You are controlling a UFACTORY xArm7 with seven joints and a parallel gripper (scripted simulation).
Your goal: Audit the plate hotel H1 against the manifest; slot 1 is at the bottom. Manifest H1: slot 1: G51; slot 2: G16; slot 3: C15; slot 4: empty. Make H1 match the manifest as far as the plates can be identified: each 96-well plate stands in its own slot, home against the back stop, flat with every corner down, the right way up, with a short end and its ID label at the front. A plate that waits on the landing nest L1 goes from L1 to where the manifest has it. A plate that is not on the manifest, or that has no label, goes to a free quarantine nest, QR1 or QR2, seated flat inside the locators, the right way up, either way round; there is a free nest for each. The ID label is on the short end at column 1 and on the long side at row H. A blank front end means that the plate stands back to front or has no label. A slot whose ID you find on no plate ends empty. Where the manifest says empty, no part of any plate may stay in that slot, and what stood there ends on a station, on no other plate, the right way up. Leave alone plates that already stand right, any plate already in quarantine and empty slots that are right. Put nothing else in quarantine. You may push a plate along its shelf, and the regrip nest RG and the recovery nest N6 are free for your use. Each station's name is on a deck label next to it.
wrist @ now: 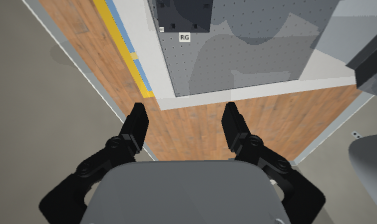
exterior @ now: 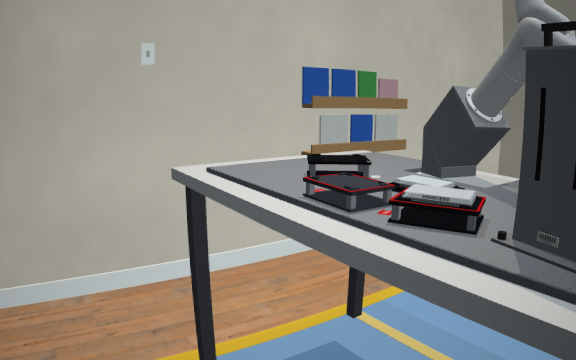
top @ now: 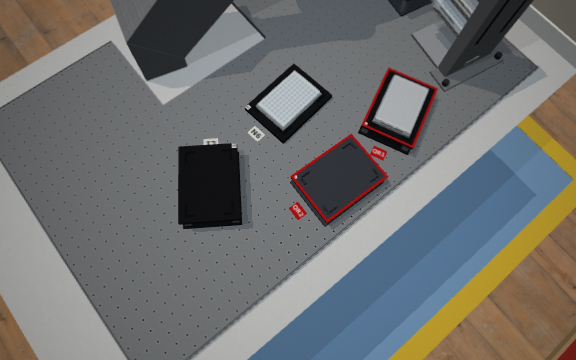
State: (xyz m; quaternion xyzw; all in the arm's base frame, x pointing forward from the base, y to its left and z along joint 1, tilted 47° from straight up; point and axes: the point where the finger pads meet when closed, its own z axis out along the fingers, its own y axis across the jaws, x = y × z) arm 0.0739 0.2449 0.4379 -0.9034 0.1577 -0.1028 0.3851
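While the hotel's slots stay out of view | plate point(top: 401, 106) seated in QR1 | plate point(top: 288, 99) on N6 | QR2 point(top: 339, 177) free | gripper point(wrist: 187, 125) spread wide, holding nothing.

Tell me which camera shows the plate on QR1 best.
The top view: the plate on QR1 shows whole inside the red frame. The exterior view shows its side, edge-on and low. The wrist view misses it.

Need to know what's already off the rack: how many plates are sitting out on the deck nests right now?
2. One plate sits on the N6 nest; another plate sits on the red-framed QR1 nest. QR2 holds none. The rack's slots aren't visible, so more may be hidden.
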